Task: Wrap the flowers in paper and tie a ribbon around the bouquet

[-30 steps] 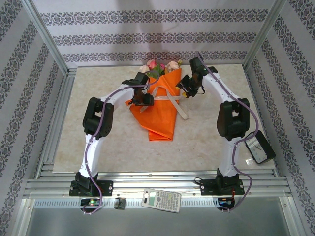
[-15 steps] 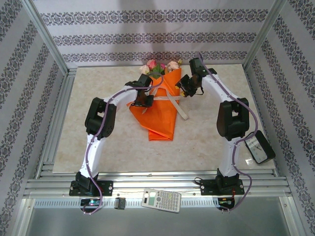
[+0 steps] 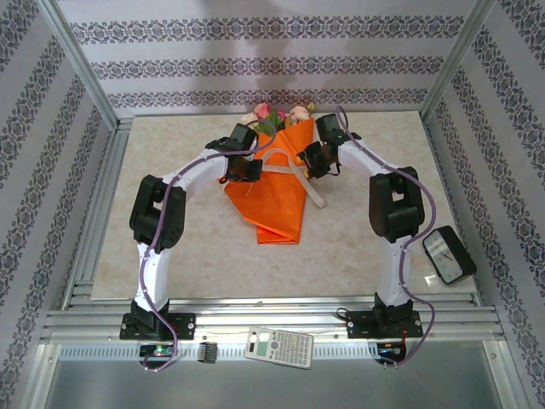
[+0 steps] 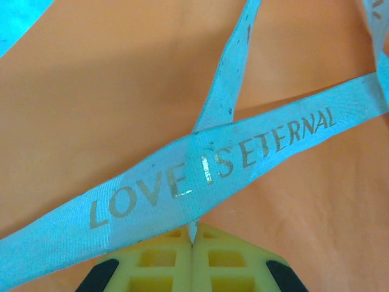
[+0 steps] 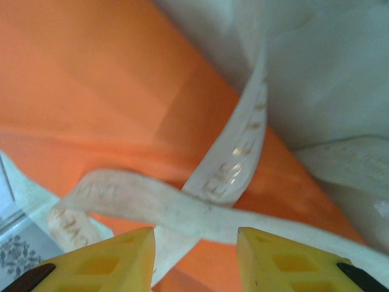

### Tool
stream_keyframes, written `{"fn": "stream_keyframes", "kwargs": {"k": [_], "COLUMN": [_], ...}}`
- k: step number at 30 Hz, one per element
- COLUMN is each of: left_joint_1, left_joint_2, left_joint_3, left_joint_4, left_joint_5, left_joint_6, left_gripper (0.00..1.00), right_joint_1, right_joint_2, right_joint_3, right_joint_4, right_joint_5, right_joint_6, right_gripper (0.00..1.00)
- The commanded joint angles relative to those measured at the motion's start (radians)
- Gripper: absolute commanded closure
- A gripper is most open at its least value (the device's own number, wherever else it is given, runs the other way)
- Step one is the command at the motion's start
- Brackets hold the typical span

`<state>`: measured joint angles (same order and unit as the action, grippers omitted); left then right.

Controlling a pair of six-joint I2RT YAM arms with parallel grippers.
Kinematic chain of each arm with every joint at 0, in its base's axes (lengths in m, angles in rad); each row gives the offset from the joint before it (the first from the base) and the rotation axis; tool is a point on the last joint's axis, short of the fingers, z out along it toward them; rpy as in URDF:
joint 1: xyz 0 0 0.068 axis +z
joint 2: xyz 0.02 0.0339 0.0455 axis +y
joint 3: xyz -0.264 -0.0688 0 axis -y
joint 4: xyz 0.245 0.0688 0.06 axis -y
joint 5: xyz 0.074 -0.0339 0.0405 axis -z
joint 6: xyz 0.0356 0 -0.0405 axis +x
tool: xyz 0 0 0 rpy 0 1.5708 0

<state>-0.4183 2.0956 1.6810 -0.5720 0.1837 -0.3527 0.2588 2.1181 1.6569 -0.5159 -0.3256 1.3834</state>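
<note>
The bouquet lies mid-table as a narrow cone of orange paper (image 3: 277,209), with pink and cream flowers (image 3: 274,114) at its far, wide end. A pale ribbon (image 3: 313,194) crosses the cone, one tail trailing to the right. In the left wrist view the ribbon (image 4: 243,152) reads "LOVE IS ETERNAL" and crosses itself over the paper (image 4: 121,79). My left gripper (image 3: 245,170) (image 4: 194,236) is shut, pinching a thin edge of ribbon. My right gripper (image 3: 309,162) (image 5: 194,243) stands open over the cone's right edge, a ribbon (image 5: 200,213) loop just beyond its fingertips.
A calculator (image 3: 279,347) and a small black part (image 3: 207,351) lie on the front rail. A black-framed clock (image 3: 447,254) sits on the table's right edge. Metal frame posts and patterned walls close in the sides and back.
My left gripper has shut on the ribbon and its elbow has swung out left. The right gripper has shifted left, closer to the ribbon crossing.
</note>
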Motion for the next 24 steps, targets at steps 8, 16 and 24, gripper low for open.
{"fn": "stream_keyframes", "kwargs": {"k": [8,16,24], "left_joint_1": [-0.007,-0.007,0.032], "left_joint_2": [-0.031,-0.062,-0.218], "left_joint_3": [-0.011,-0.004,-0.144], "left_joint_4": [0.025,0.022,0.026], "left_joint_5": [0.036,0.06,0.114], "left_joint_6": [-0.039,-0.067,-0.218], "left_gripper": [1.0,1.0,1.0], "right_joint_1": [-0.026,-0.025,-0.041], "right_joint_2": [0.082,0.102,0.027], "right_joint_3": [0.03,0.037,0.062], "right_joint_4": [0.024,0.023,-0.032], "right_joint_5": [0.07,0.093,0.151], "right_joint_6": [0.098,0.141,0.072], "right_gripper": [0.59,0.88,1.0]}}
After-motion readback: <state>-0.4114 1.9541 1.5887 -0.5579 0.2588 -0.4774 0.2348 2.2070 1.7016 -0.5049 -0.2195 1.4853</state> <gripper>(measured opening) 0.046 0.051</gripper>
